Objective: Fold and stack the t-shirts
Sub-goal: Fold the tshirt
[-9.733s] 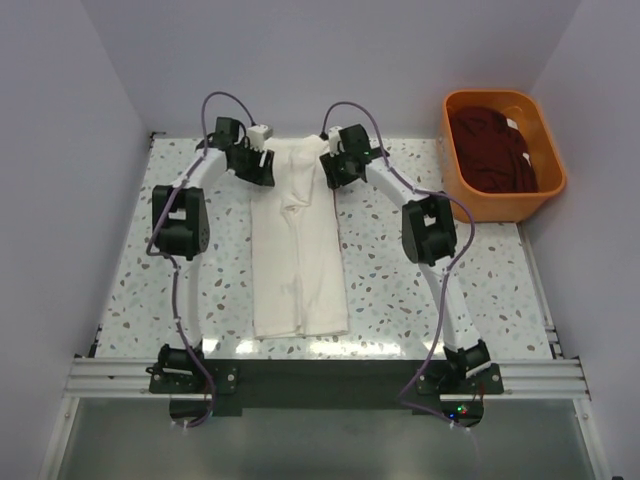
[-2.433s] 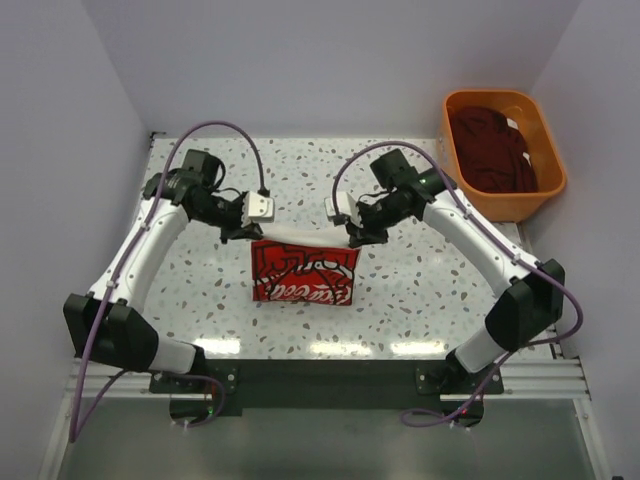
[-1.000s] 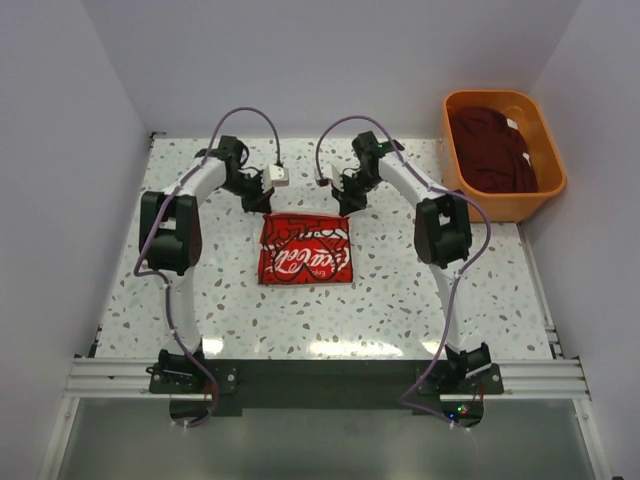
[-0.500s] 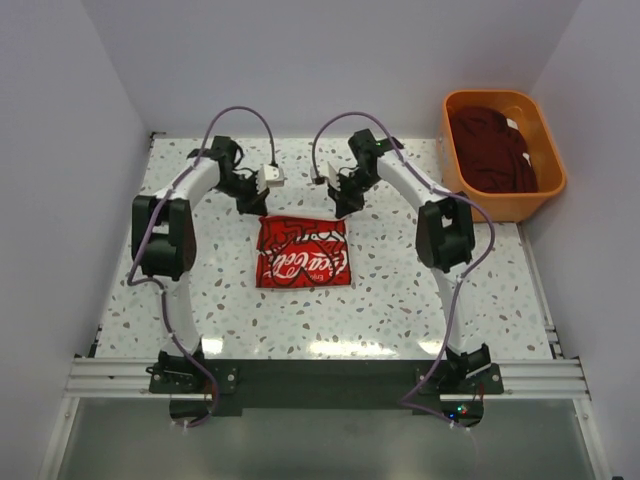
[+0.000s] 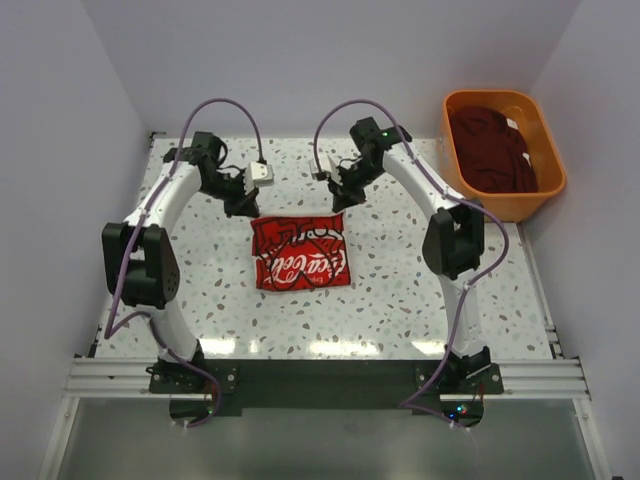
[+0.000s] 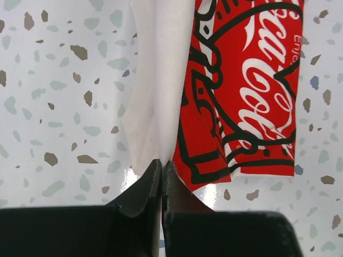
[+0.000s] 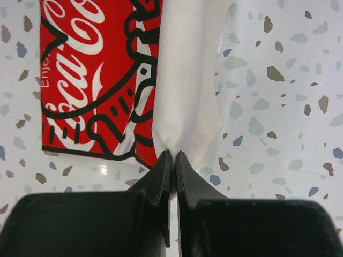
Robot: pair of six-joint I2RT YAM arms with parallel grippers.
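At centre of the counter [image 5: 400, 310] lay the cream-white t-shirt [image 5: 300, 255], folded small, red print up. Just beyond, left gripper [image 6: 162, 164] & right gripper [image 7: 174, 156] each had jaws together, pinching a far corner of its white edge, prob. to square the fold before letting go. Far right, the maroon t-shirt [image 5: 492, 148] sat in the orange tub [image 5: 455, 105].

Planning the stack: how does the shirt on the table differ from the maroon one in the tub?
The folded shirt is a rectangle, its far edge held up off the table; the maroon shirt sits crumpled in the orange tub. The folded shirt shows red print and white cloth; the maroon shirt is dark. The left gripper and right gripper pinch the folded shirt; the maroon shirt is untouched. Both are cloth.
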